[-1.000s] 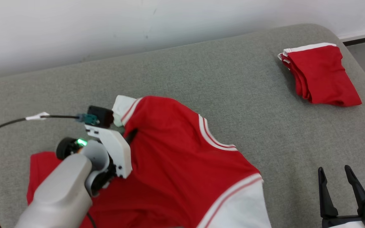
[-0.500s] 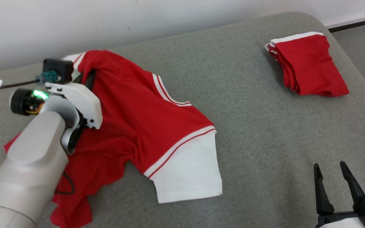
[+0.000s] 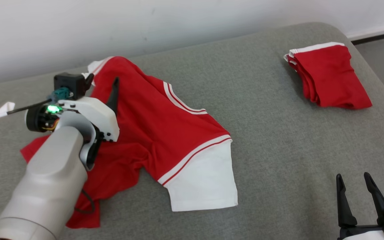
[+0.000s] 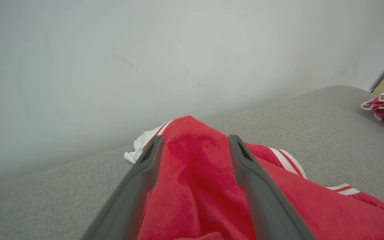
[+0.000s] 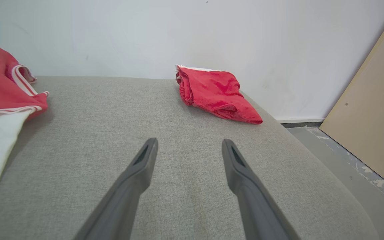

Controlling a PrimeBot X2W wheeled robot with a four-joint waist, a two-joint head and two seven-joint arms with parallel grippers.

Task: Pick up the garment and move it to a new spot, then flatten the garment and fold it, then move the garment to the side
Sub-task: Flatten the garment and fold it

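While the left arm [image 3: 52, 173] stretches forward over the garment [image 3: 165, 133], the left tool [image 3: 103, 78] stands wide.

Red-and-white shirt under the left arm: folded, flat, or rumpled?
Rumpled: the shirt lies bunched with creases, one white sleeve spread flat, nothing folded.

I can read no text, label, brand or number anywhere, neither on the red-and-white T-shirt [image 3: 165, 133] nor on the folded red garment [image 3: 332, 80].
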